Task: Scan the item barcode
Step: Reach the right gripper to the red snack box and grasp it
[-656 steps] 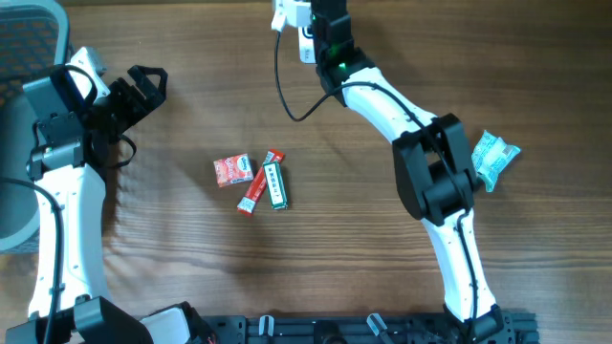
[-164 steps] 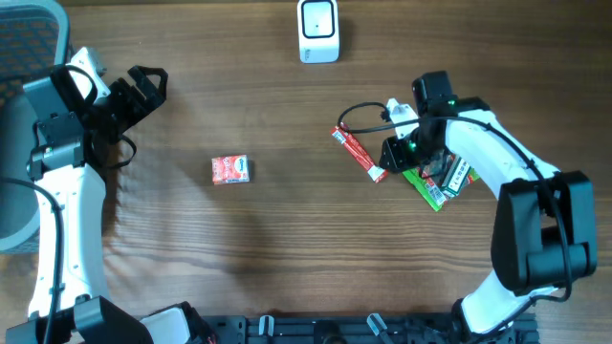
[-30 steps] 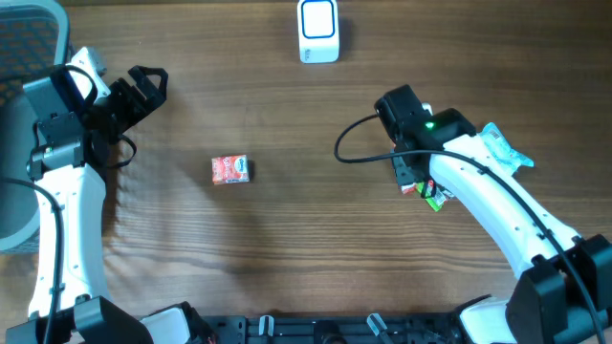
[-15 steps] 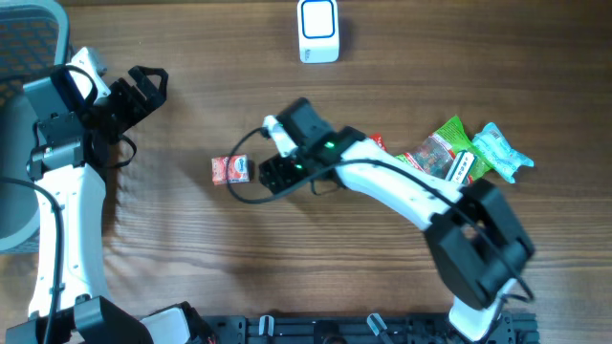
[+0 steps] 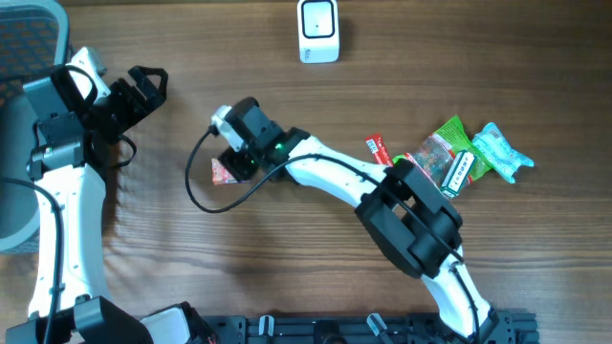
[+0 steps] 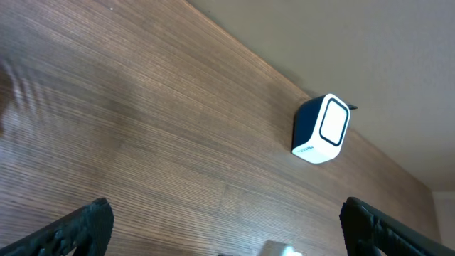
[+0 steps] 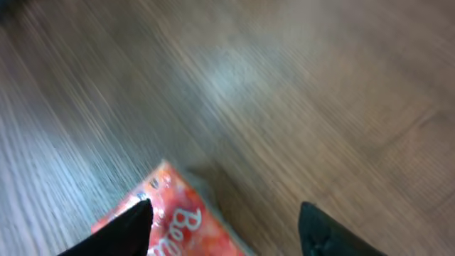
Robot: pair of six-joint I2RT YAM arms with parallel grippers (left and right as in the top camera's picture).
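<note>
A small red packet [image 5: 222,173] lies on the wooden table left of centre. My right gripper [image 5: 236,160] hovers over its right end, open. In the right wrist view the red packet [image 7: 174,220] lies under and beside the left fingertip [image 7: 124,229], with bare wood towards the other fingertip [image 7: 323,231]; nothing is clamped in the right gripper [image 7: 224,229]. The white and blue scanner [image 5: 317,31] stands at the far edge. It also shows in the left wrist view as the scanner [image 6: 322,129]. My left gripper [image 5: 143,88] waits open at the far left, empty.
A pile lies at the right: a red stick pack [image 5: 376,151], a green bag [image 5: 438,151], a green gum pack [image 5: 460,170] and a teal packet [image 5: 499,153]. The right arm's black cable [image 5: 206,196] loops in front of the red packet. A plastic basket [image 5: 29,38] stands at the left.
My right arm has swung from the pile at the right across to the red packet at the left. The left arm has not moved.
</note>
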